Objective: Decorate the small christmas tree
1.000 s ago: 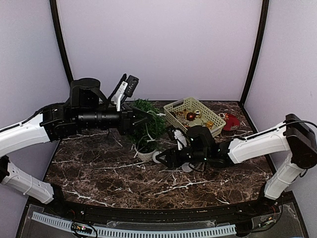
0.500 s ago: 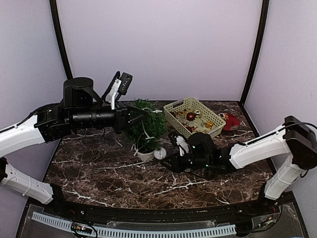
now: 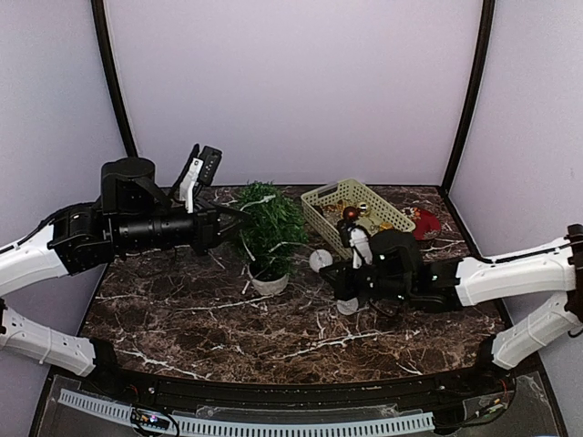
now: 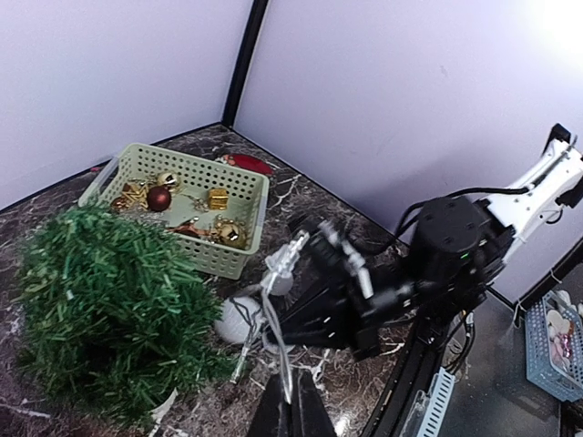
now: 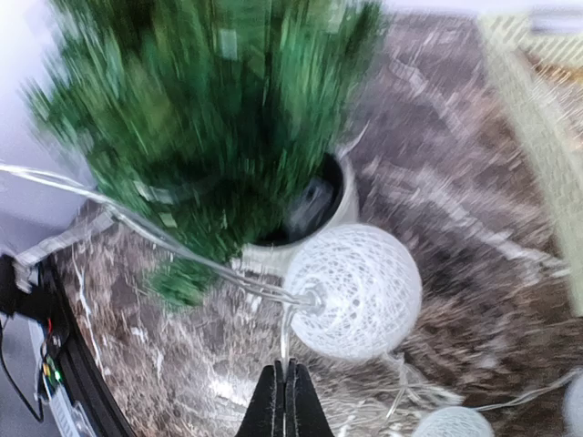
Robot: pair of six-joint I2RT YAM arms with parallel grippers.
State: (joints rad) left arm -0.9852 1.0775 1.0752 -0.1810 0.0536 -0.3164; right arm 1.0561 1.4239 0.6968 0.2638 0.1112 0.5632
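The small christmas tree (image 3: pixel 270 226) stands in its white pot (image 3: pixel 271 281) at the table's middle. A string of white woven balls on clear wire runs between both arms. My left gripper (image 3: pixel 242 218) sits at the tree's left side. In the left wrist view my left gripper (image 4: pixel 291 411) is shut on the wire (image 4: pixel 279 339). My right gripper (image 3: pixel 332 273) is right of the pot, and in the right wrist view my right gripper (image 5: pixel 287 401) is shut on the wire (image 5: pixel 182 251) just below a white ball (image 5: pixel 357 291). That ball (image 3: pixel 319 259) hangs above the table; another ball (image 3: pixel 347 307) lies below the right arm.
A pale green basket (image 3: pixel 321 218) with gold and red ornaments stands behind and to the right of the tree. A red ornament (image 3: pixel 424 224) lies right of the basket. Dark frame posts stand at the back corners.
My right gripper has closed on the wire and drawn back to the right, lifting a white ball. My left arm has pulled back to the left with the wire.
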